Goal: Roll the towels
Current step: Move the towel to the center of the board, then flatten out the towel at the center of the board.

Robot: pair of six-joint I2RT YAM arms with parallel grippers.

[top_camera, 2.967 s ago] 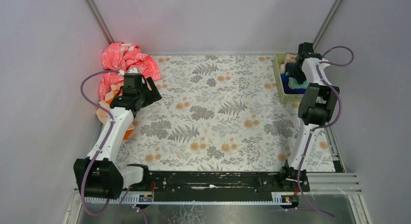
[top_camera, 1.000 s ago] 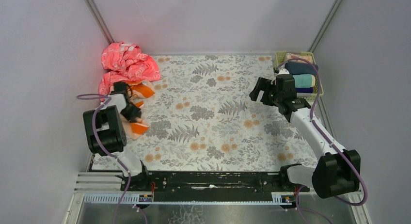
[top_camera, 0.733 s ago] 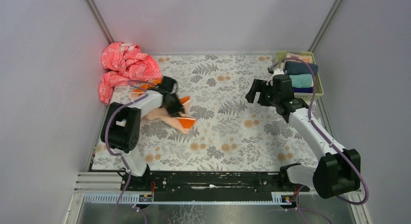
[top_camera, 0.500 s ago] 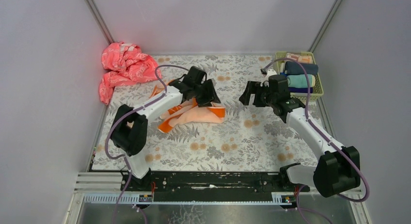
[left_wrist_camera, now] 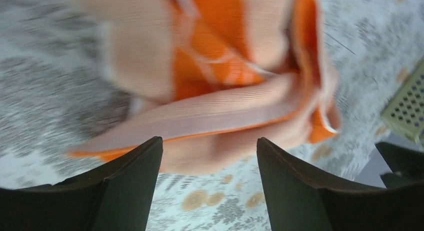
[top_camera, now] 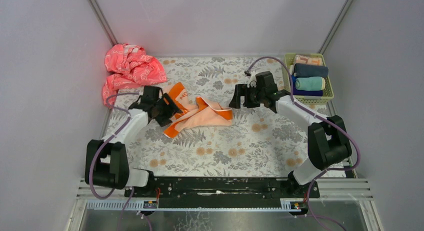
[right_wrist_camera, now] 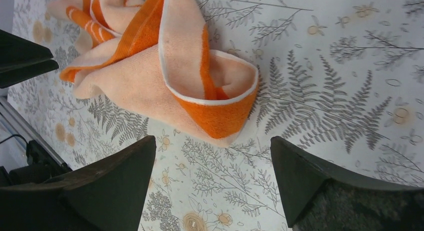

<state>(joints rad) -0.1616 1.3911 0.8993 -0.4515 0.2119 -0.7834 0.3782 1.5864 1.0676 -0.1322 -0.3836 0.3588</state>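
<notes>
The orange and pale peach towel lies crumpled and loosely folded in the middle of the floral mat. My left gripper is open at its left end; in the left wrist view the towel sits just beyond the tips of the left gripper, with nothing between them. My right gripper is open at the towel's right end. In the right wrist view the right gripper hovers over bare mat, short of the folded orange corner of the towel. A rolled mint-teal towel lies in the basket.
A green basket at the back right holds rolled towels, a dark blue one among them. A crumpled red-pink patterned cloth is heaped in the back left corner. Grey walls close in the floral mat on three sides.
The left arm carried the orange towel from the left edge to the middle, let go of it and drew back left. The right arm swung from the basket toward the towel's right end.
</notes>
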